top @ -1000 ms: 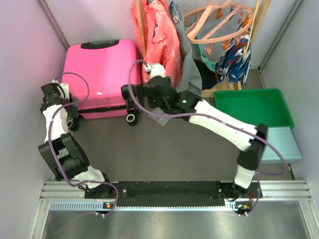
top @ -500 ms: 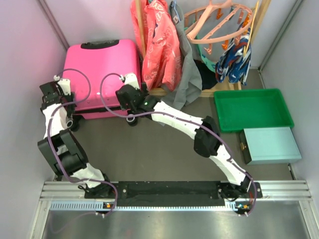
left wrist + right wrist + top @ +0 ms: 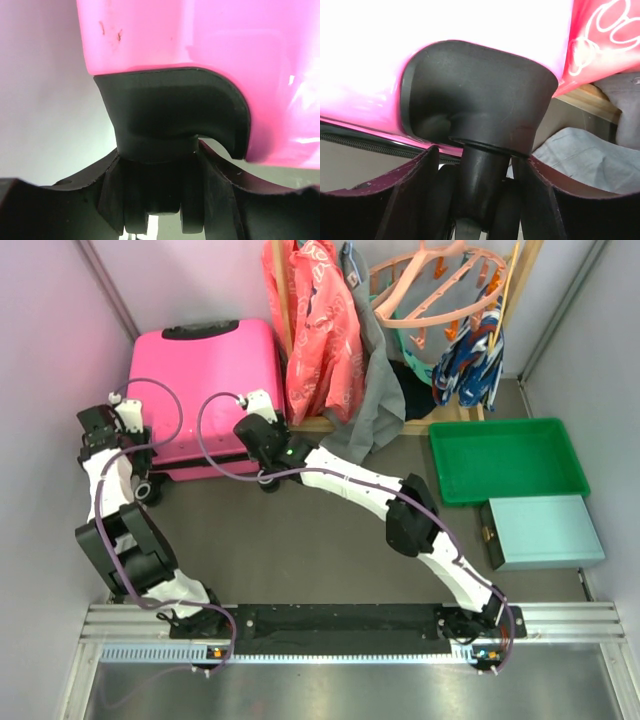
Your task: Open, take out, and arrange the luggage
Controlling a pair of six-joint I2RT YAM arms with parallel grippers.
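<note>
While the luggage point(image 3: 205, 380) lies closed and flat in the far left corner, wheels toward the arms, the left gripper point(image 3: 160, 212) is narrowed, its fingers point(image 3: 111, 200) pressed on either side of the left wheel point(image 3: 136, 210); the right gripper point(image 3: 480, 215) clasps the right wheel point(image 3: 506, 210) likewise; hanging clothes point(image 3: 320, 330) are just beside the case.

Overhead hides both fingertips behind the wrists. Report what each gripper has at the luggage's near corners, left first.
Observer: The left gripper is closed on the wheel under the luggage's black corner housing.
Operator: Now the right.
Observer: The right gripper flanks the other caster tightly, with no gap showing.
Operator: Check the zipper.
Observer: The zipper beside that caster looks zipped shut.
</note>
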